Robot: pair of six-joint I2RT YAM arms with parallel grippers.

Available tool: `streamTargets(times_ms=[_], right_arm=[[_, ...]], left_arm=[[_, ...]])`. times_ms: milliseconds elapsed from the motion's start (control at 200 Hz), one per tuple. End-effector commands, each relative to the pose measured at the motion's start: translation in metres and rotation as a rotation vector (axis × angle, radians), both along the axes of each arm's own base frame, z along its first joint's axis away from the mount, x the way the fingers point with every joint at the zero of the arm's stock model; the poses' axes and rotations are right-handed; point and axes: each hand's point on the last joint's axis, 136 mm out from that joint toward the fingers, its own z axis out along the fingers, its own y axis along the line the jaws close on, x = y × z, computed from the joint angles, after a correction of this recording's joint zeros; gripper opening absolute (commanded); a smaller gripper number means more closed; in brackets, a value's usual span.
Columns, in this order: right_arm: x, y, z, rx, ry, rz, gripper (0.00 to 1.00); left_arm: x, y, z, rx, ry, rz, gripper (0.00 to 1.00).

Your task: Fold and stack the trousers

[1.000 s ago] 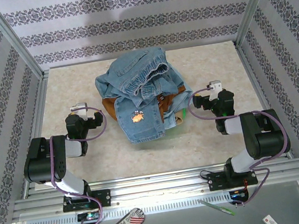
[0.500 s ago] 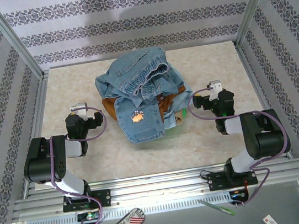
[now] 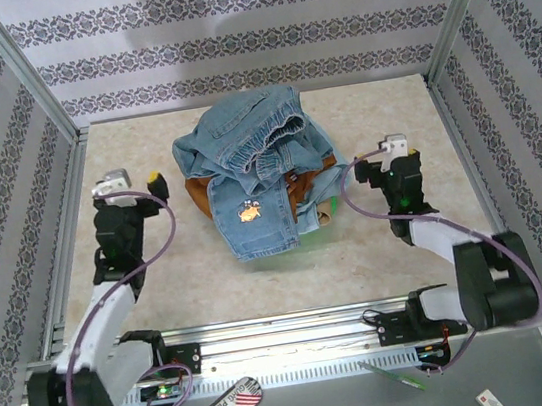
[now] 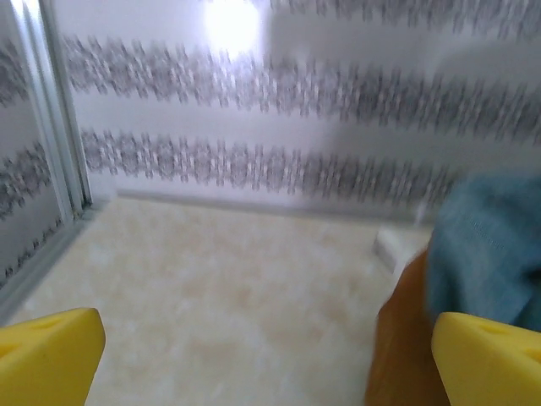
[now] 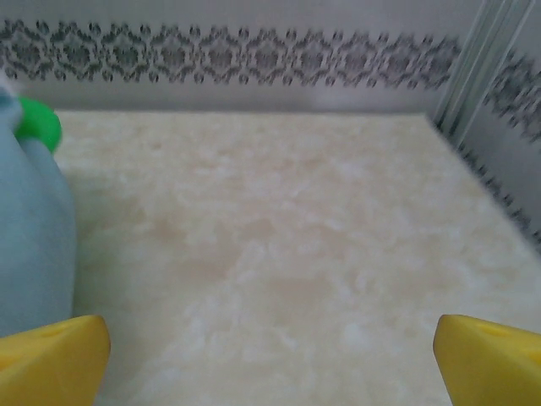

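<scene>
- The faded light-blue denim trousers [image 3: 257,159] lie crumpled on the beige table [image 3: 192,285], over an orange-brown cloth [image 3: 198,195].
- My left hand [image 3: 133,186] and right hand [image 3: 398,159] are wide open, empty, flanking the heap.
- I judge folding not yet begun; next I must grasp the waistband [image 3: 265,123].
- The legs are buried, hard to make out.

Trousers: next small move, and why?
Probably ease the left jaws toward the left edge of the trousers: both jaws stand open and empty, flanking them without touching, and they lie crumpled over an orange garment.
</scene>
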Motion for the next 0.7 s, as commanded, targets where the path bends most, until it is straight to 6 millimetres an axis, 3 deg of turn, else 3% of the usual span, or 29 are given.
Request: streamTargets(times_ms=[0, 50, 125, 195, 310, 375, 415, 455, 510, 615, 694], right_arm=[[-0.01, -0.01, 0.051, -0.12, 0.03, -0.12, 0.98], [-0.017, -0.011, 0.075, -0.079, 0.03, -0.164, 0.98], [-0.042, -0.027, 0.097, 0.176, 0.048, -0.342, 0.98], [-0.055, -0.022, 0.109, 0.373, 0.043, -0.289, 0.98], [-0.064, -0.008, 0.11, 0.696, -0.009, -0.113, 0.96], [-0.068, 0.001, 0.105, 0.708, 0.07, -0.082, 0.93], [-0.069, 0.01, 0.103, 0.704, 0.115, -0.036, 0.97], [-0.071, 0.019, 0.1, 0.707, 0.151, 0.003, 0.98], [-0.073, 0.029, 0.096, 0.712, 0.184, 0.043, 0.98], [-0.078, 0.035, 0.088, 0.682, 0.214, 0.057, 0.98], [-0.08, 0.034, 0.086, 0.665, 0.222, 0.055, 0.98]], left_arm=[[-0.029, 0.014, -0.022, -0.162, 0.222, 0.124, 1.0], [-0.037, 0.011, -0.012, -0.233, 0.233, 0.121, 1.0], [-0.053, 0.014, 0.001, -0.431, 0.206, 0.17, 1.0], [-0.069, 0.016, 0.005, -0.551, 0.137, 0.189, 0.99], [-0.084, 0.017, 0.008, -0.686, -0.057, 0.124, 1.0], [-0.083, 0.01, -0.007, -0.691, 0.019, 0.107, 0.92], [-0.077, -0.005, -0.018, -0.664, 0.105, 0.036, 0.92], [-0.07, -0.023, -0.035, -0.671, 0.203, -0.043, 0.99], [-0.063, -0.053, -0.059, -0.696, 0.304, -0.181, 0.99], [-0.059, -0.111, -0.095, -0.739, 0.389, -0.454, 0.88], [-0.066, -0.148, -0.108, -0.666, 0.436, -0.587, 0.79]])
